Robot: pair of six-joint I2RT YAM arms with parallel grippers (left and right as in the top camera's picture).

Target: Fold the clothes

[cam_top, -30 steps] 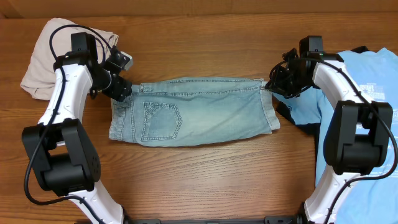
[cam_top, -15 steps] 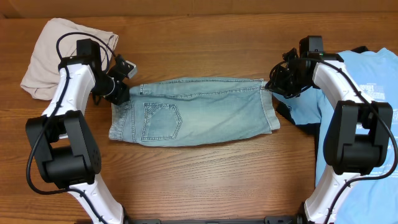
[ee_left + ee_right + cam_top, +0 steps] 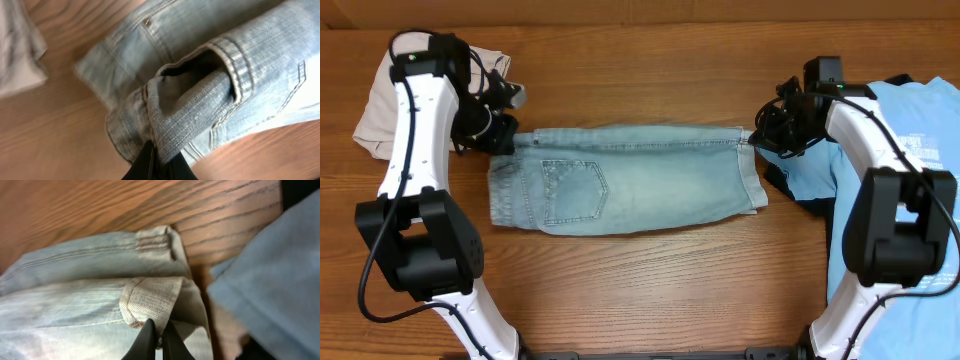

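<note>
Light-wash denim jeans (image 3: 630, 180), folded into a band, lie across the middle of the table with a back pocket (image 3: 572, 190) facing up. At their upper left corner my left gripper (image 3: 500, 138) is shut on the waistband, and the left wrist view shows a bunched fold of denim (image 3: 195, 110) pinched between the fingers (image 3: 159, 161). My right gripper (image 3: 756, 138) is shut on the hem at the upper right corner, where a turned-up cuff (image 3: 150, 300) sits in the jaws (image 3: 157, 336).
Beige trousers (image 3: 380, 115) lie bunched at the back left behind the left arm. A sky-blue printed T-shirt (image 3: 910, 130) covers the right side, with a black garment (image 3: 790, 190) under its edge. Bare wood runs along the front.
The left gripper has shut on the jeans' waistband corner and lifted it a little. The right gripper has stayed at the hem corner and tightened on it.
</note>
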